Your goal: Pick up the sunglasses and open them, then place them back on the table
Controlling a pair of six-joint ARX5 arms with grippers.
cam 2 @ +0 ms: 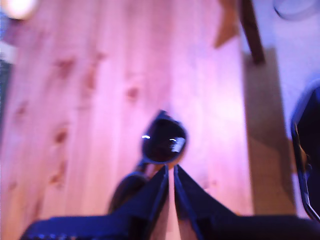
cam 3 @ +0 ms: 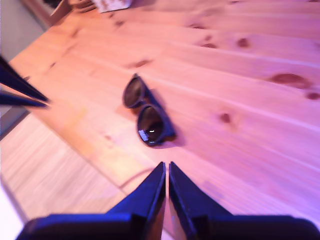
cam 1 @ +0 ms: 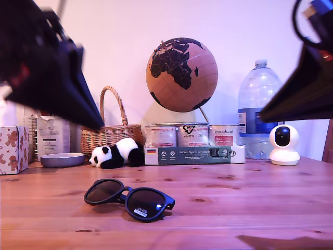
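The black sunglasses (cam 1: 129, 198) lie on the wooden table (cam 1: 250, 203) near its front edge, lenses toward the exterior camera. A white sticker is on the lens at the exterior view's right, and the temples look folded in. My first gripper (cam 2: 170, 167) hovers shut and empty above the sunglasses (cam 2: 162, 140), at their sticker-free end. In the exterior view it is the dark arm at the upper left (cam 1: 96, 122). My second gripper (cam 3: 166, 164) is also shut and empty, raised short of the sunglasses (cam 3: 147, 114) on the sticker side. In the exterior view it is at the upper right (cam 1: 268, 115).
Along the back stand a panda toy (cam 1: 115, 154), a wicker basket (cam 1: 110, 136), a cork globe (cam 1: 181, 74) over tins (cam 1: 192, 135) and a flat box (cam 1: 192, 154), a water bottle (cam 1: 258, 112), a white camera (cam 1: 284, 144), a grey bowl (cam 1: 62, 159) and a patterned box (cam 1: 13, 149).
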